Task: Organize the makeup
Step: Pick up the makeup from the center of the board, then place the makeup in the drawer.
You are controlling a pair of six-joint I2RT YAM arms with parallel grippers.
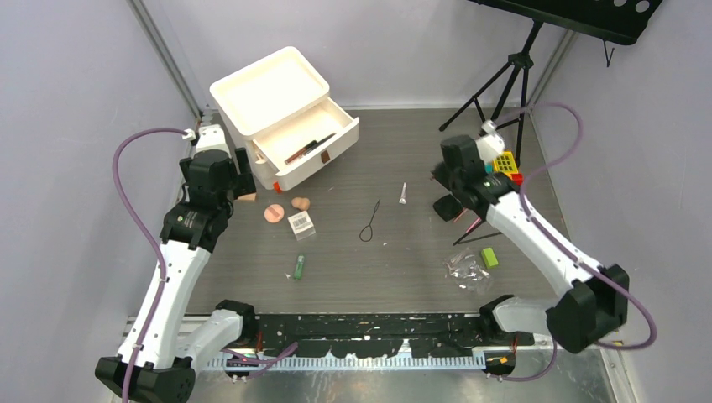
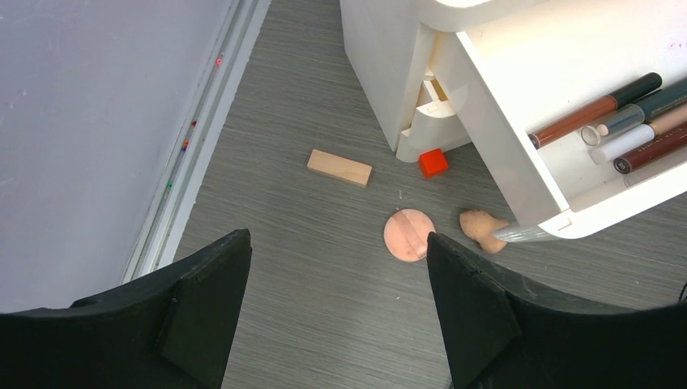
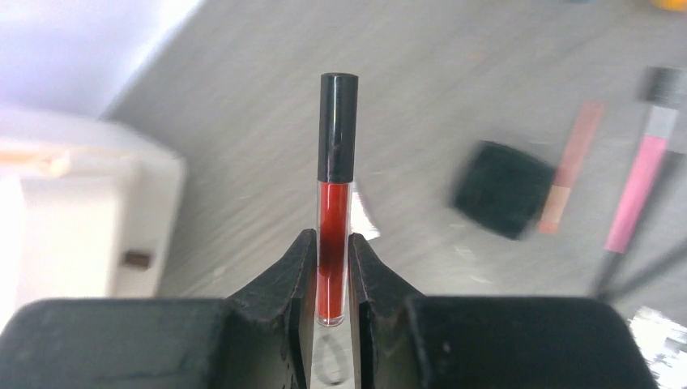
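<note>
Right jaws pinch one red tube (image 3: 334, 212), black-capped, held above the worktop (image 1: 395, 277); left jaws gape wide, empty, over one puff (image 2: 409, 235); one sponge (image 2: 481, 228) partly hidden beneath the drawer (image 2: 502, 154); four sticks (image 2: 583, 113) inside, cut off by the frame; one compact (image 3: 502, 189), blurred.

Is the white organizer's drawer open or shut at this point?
Open. The drawer sticks out from the white organizer, and the left wrist view looks down on pencils lying inside it.
</note>
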